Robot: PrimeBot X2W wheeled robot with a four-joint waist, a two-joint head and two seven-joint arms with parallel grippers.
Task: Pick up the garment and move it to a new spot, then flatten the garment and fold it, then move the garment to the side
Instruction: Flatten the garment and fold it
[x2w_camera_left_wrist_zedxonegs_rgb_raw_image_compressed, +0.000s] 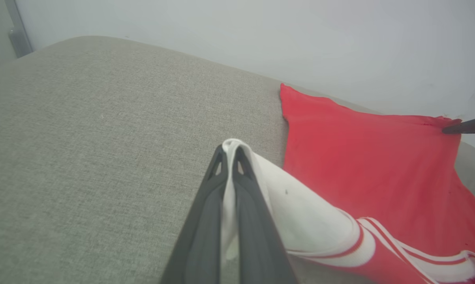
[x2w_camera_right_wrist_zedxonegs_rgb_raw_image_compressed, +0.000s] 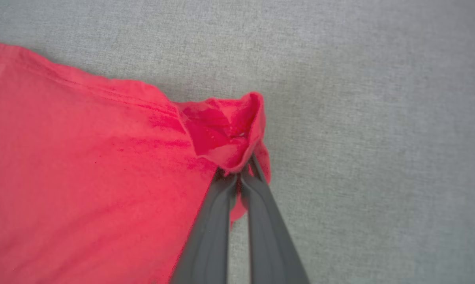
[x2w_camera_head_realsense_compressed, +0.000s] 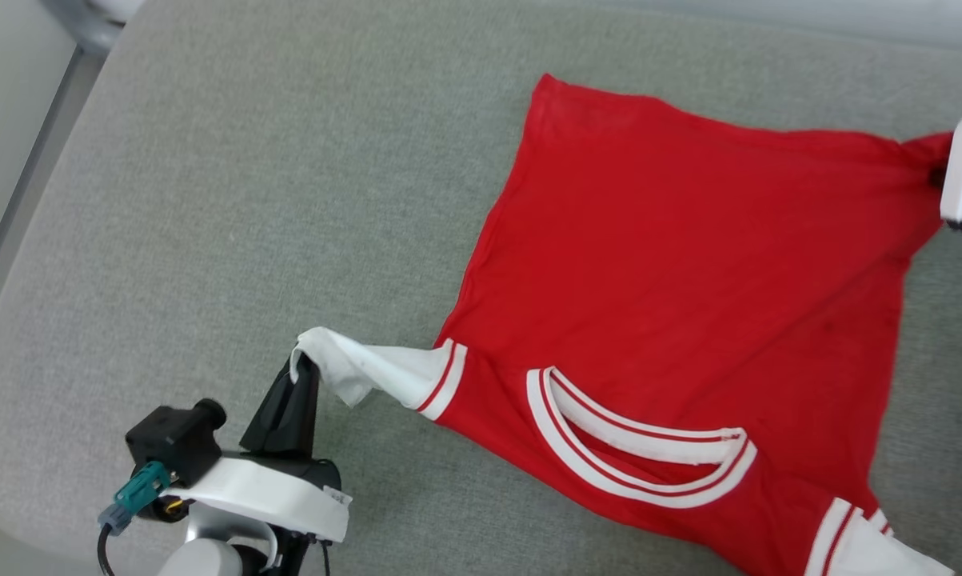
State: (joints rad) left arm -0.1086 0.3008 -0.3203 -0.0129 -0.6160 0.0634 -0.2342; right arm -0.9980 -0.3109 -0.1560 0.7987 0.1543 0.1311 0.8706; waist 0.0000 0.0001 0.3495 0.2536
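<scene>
The garment is a red jersey with white sleeves and a striped collar, spread plain side up across the grey cushion. My left gripper is shut on the tip of its white left sleeve, the cloth pinched between the dark fingers in the left wrist view. At the right edge of the head view my right gripper pinches the garment's far red hem corner. In the right wrist view the right gripper is shut on that bunched corner. The other white sleeve lies at bottom right.
The grey cushion extends wide to the left of the garment and rounds off at its near left edge. A pale wall rises behind the cushion. A grey strip runs beside the cushion's left side.
</scene>
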